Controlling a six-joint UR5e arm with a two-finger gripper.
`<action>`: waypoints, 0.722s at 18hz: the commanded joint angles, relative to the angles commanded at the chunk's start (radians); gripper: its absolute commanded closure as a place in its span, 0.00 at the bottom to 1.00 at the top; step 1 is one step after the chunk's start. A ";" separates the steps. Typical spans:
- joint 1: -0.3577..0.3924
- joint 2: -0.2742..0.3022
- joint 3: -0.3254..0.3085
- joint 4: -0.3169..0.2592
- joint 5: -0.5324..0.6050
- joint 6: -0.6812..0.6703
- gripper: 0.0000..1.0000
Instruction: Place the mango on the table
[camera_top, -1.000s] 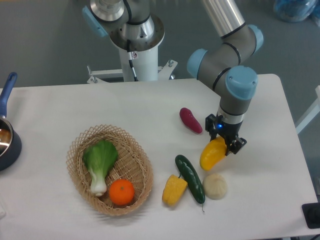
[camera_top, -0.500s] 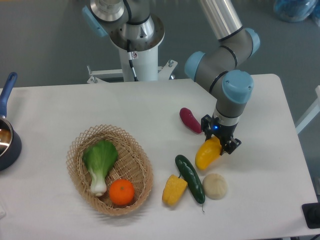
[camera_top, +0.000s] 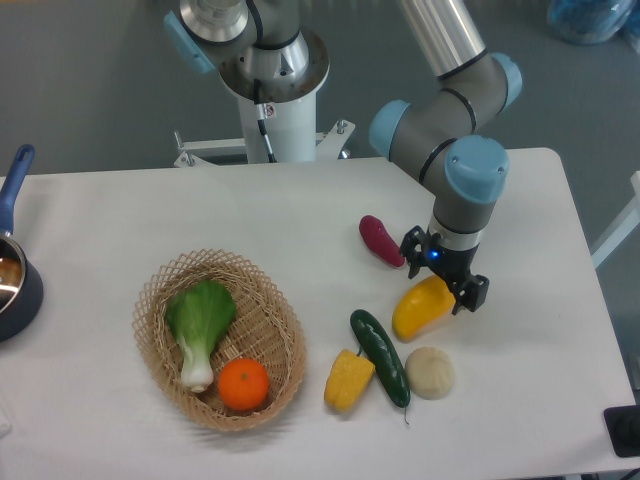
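White tabletop (camera_top: 150, 215) fills the view, with a robot arm reaching down from the top right. Its gripper (camera_top: 445, 284) sits over the upper end of the mango (camera_top: 421, 307), a glossy yellow-orange fruit that lies low on the table right of centre. The fingers look spread on either side of that end, but whether they grip it cannot be told from this angle.

Close neighbours crowd the mango: a dark green cucumber (camera_top: 380, 357) just beside its lower left end, a pale round vegetable (camera_top: 430, 372) just below it, a reddish sweet potato (camera_top: 382, 241) up and to the left.

Risks, as a judgement: if the fingers lift while touching the fruit, they could drag or roll it into the cucumber or the pale vegetable. The smooth curved skin may also let it rock once released.

A wicker basket (camera_top: 160, 290) sits well apart on the left.
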 joint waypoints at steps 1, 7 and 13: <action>0.000 0.006 0.046 0.000 -0.009 0.000 0.00; 0.029 0.026 0.244 -0.018 0.001 -0.048 0.00; 0.130 0.086 0.286 -0.116 -0.069 0.009 0.00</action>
